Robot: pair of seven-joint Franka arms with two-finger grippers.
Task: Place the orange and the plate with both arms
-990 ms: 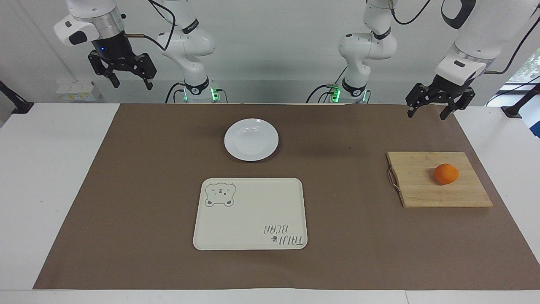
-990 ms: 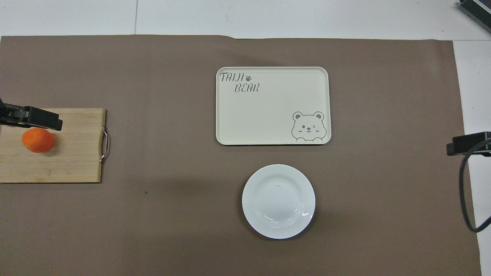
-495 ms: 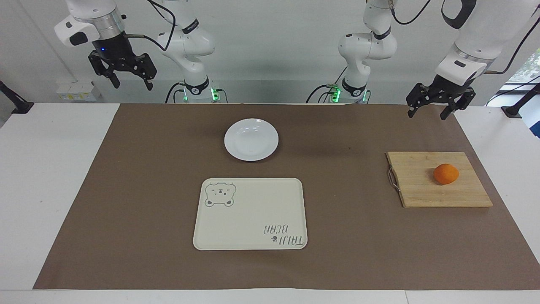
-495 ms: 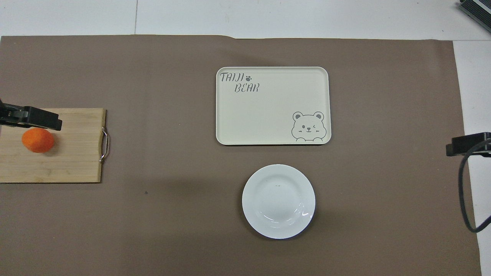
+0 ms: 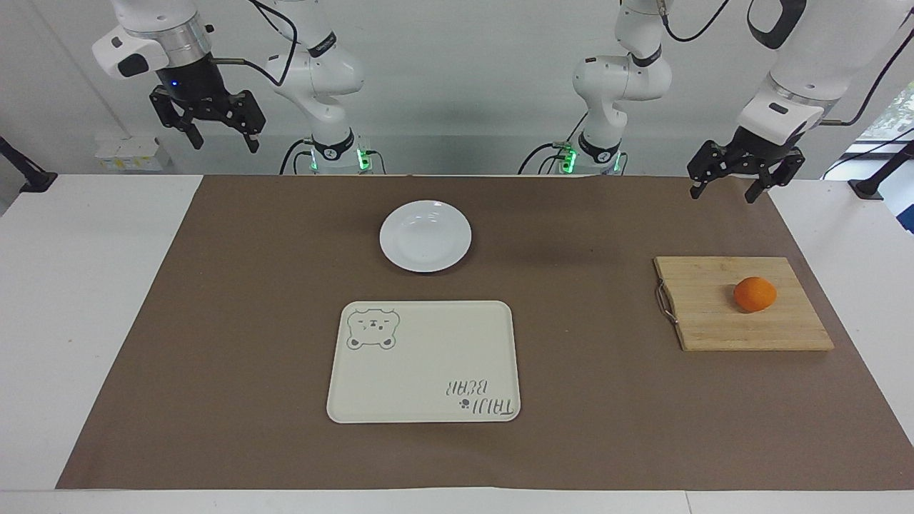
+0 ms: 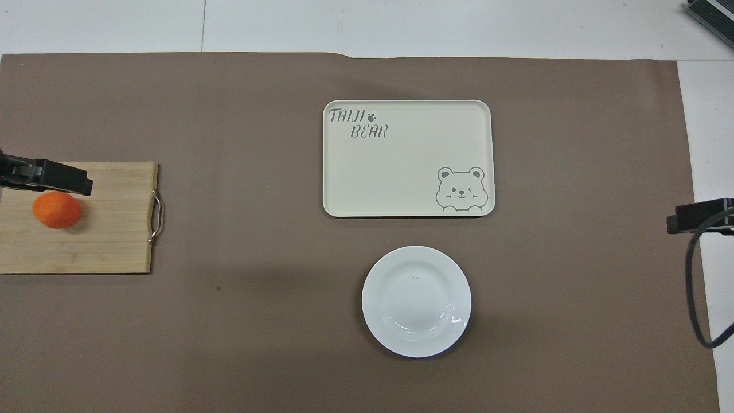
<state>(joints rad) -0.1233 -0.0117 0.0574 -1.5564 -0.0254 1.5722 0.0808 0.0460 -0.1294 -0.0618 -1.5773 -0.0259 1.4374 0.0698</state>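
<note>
- Left gripper (image 5: 727, 185) hangs open above the mat's edge, orange (image 5: 755, 293) on the board (image 5: 714, 325) below, toward the table's middle.
- Right gripper (image 5: 207, 127), open, hangs high; plate (image 5: 425, 235) lies mid-table.

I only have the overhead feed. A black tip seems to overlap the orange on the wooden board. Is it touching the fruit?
Observer: No. In the facing view the left end effector hangs in the air above the brown mat, well clear of the orange.
Operator: Are its fingers ready for a grasp?
Observer: Yes, they are spread open with nothing between them.
Operator: And the other arm? I only see a black tip at the frame's edge.
Observer: The right end effector is raised high at the right arm's end of the table, open and empty, nowhere near the plate.
</note>
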